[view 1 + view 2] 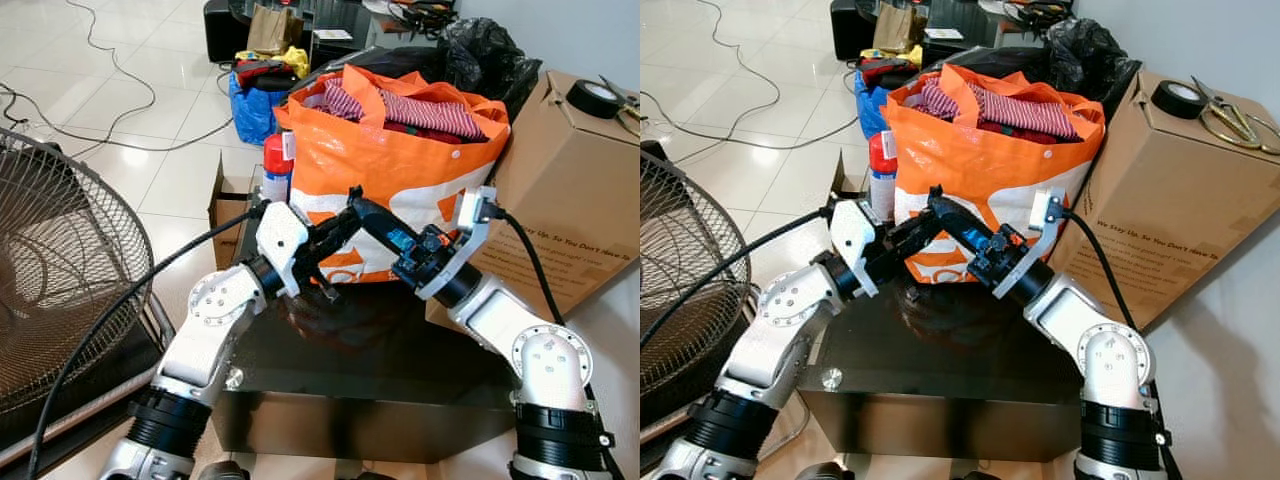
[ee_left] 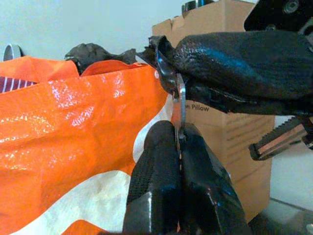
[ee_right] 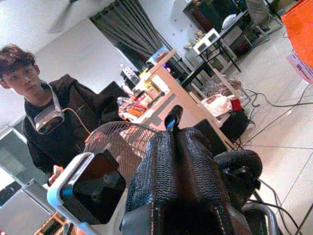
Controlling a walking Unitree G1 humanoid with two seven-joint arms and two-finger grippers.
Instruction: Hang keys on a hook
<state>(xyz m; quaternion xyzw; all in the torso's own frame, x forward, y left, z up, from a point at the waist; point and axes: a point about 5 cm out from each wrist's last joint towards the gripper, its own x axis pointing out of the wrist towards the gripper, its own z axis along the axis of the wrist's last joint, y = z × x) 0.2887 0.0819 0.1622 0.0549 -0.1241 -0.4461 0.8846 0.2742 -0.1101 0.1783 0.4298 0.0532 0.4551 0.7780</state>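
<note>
Two silver arms are filling the bottom of the head views, both reaching in over the glossy black counter [image 1: 400, 390] and crossing right in front of one big orange bag [image 1: 400, 170] stuffed with striped clothes. Next biggest, one round fan grille [image 1: 60, 300] is sitting off to the robot's left and one cardboard box [image 1: 570, 200] to its right, with one roll of black tape [image 1: 598, 98] and a pair of scissors on top. The left claw [image 2: 182, 147] is squeezing its fingers together on a thin metal key blade, so the keys [image 2: 181, 105] are hanging in mid-air between the two claws, well above the counter. The right claw [image 1: 355, 205] is pressing its fingers together too, its tips touching the ring end of the keys, though I can't tell if it's really gripping. One person is showing up in the right wrist view. No hook anywhere I can spot, so I'd say it's early: keys picked up, hanging still to do.
</note>
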